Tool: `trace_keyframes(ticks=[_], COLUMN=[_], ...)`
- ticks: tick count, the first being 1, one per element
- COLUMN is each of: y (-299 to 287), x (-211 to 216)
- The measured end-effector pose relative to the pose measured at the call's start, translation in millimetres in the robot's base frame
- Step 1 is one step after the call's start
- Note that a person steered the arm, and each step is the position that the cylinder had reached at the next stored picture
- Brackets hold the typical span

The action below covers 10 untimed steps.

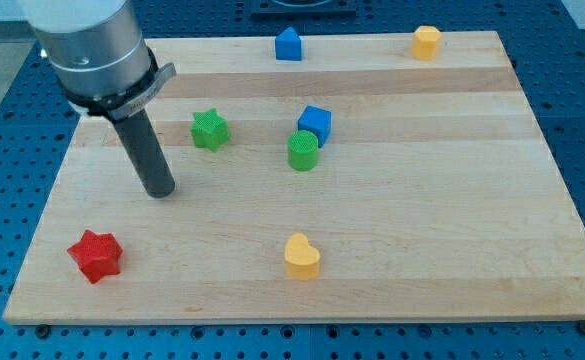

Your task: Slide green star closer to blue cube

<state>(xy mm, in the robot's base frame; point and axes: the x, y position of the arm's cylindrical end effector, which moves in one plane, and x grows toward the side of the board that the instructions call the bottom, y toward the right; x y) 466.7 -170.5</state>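
The green star [210,130] lies on the wooden board left of centre. The blue cube [315,123] sits to its right, about a hand's width away, with a green cylinder [303,151] touching its lower left side. My tip [160,190] rests on the board below and to the left of the green star, apart from it. The rod rises from there to the arm's grey body at the view's top left.
A blue house-shaped block [289,45] and a yellow block [426,42] stand near the board's top edge. A red star [95,255] lies at the bottom left. A yellow heart [301,257] lies at the bottom centre.
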Motion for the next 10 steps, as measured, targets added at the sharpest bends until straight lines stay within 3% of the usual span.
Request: trace_keyframes(ticks=[1,3,5,10], y=[6,12,41,45], x=[-37,-45,-81,-143])
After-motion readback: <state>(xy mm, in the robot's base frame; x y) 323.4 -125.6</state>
